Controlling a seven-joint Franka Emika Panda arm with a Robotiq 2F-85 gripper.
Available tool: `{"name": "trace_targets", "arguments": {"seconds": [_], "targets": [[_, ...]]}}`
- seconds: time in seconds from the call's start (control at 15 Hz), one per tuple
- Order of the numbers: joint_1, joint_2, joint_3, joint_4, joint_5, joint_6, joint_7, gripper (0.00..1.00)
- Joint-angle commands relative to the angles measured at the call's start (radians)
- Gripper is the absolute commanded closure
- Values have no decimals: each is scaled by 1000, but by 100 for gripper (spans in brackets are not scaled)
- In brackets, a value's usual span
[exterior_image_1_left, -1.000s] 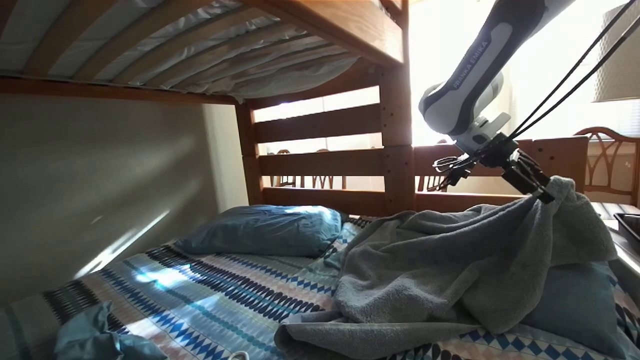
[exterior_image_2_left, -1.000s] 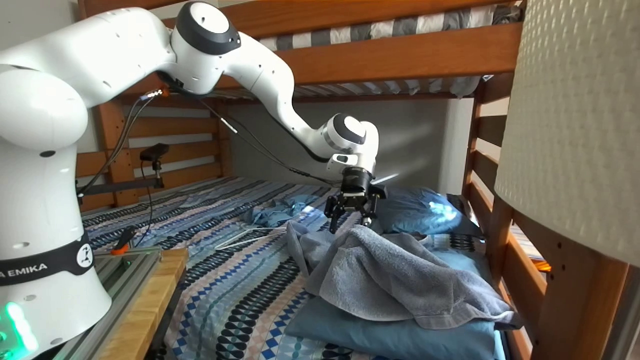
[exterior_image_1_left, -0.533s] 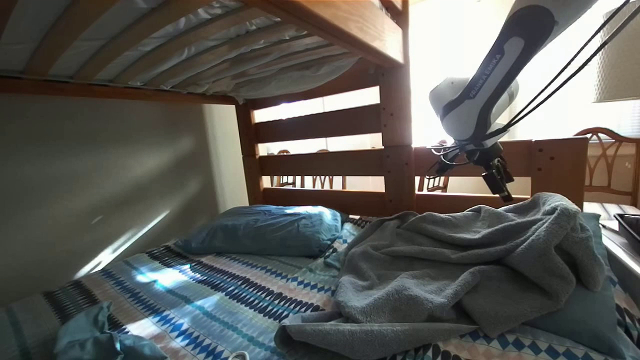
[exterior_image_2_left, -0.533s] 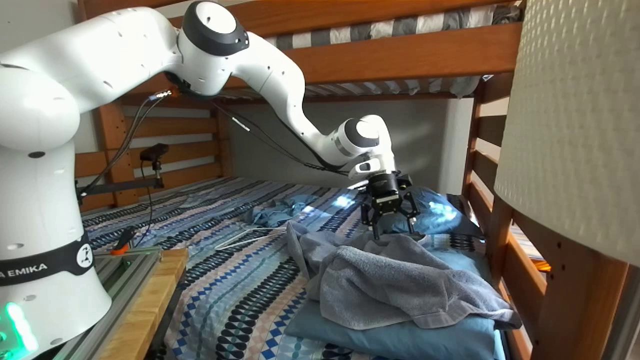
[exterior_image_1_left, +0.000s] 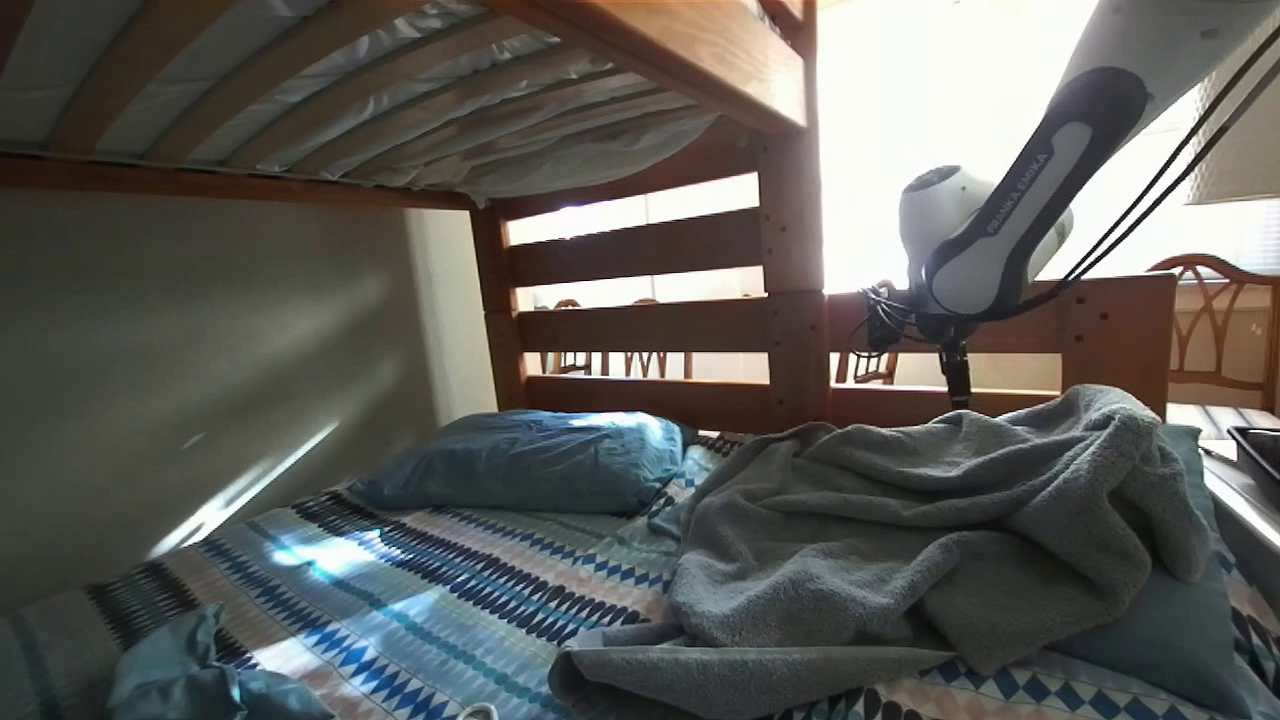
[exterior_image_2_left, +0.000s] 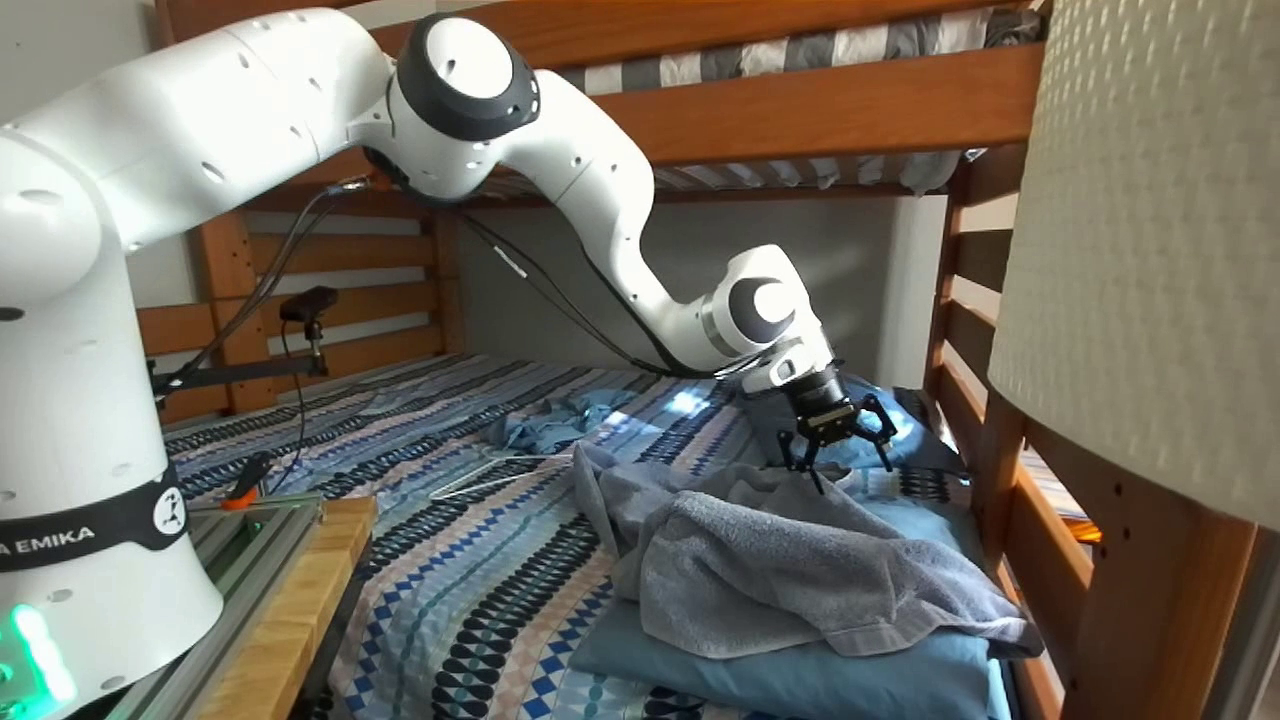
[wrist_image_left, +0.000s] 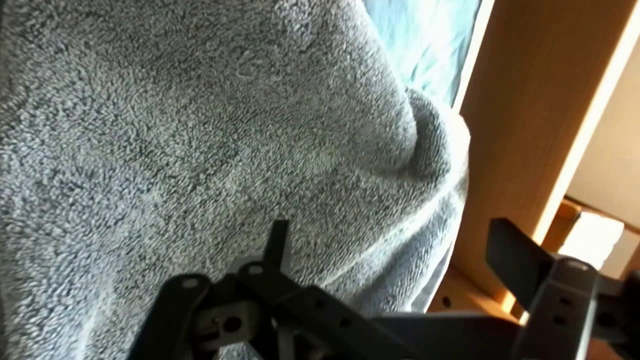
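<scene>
- The gray blanket (exterior_image_2_left: 780, 570) lies crumpled over the near blue pillow (exterior_image_2_left: 780, 678), covering much of its top; the pillow's edge shows from under the cloth in both exterior views.
- Close up in the wrist view, the blanket's pile is thick and nubby, its color running from pale bluish gray to dark gray in the creases.
- Soft ridges and deep folds cross it, with a raised hump above the near blue pillow; a flatter hem band (exterior_image_2_left: 880, 640) hangs toward the pillow's edge.
- A long flap (exterior_image_1_left: 750, 682), turned over into a rounded fold, lies beside the near blue pillow on the patterned bedspread (exterior_image_1_left: 430, 600).
- The gripper (exterior_image_2_left: 853, 478) is past the near blue pillow, at the blanket's far part, its fingers (wrist_image_left: 277, 245) spread wide apart. Whether a fingertip touches the cloth, I cannot tell.
- Another blue pillow (exterior_image_1_left: 530, 460), sunlit on top, lies beyond the near blue pillow, past the blanket.
- A wooden rail (exterior_image_2_left: 1045, 537) stands beside the near blue pillow's end; a rumpled blue cloth (exterior_image_2_left: 550, 425) lies well apart from that pillow.
</scene>
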Motion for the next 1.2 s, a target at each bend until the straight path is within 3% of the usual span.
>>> {"name": "trace_targets", "arguments": {"seconds": [0.0,0.27,0.53,0.67,0.8,1.13], "targets": [[-161,69,156,144,-8,81,-201,0],[-315,133,364,279,64,44,-516,0],[-402,190,516,378,170,-104,-817,0],[-418,211,544,422,233,-225,-934,0],[-409,234,528,467,264,-318,-1000,0],[-369,310,465,601,251,-411,-1057,0]]}}
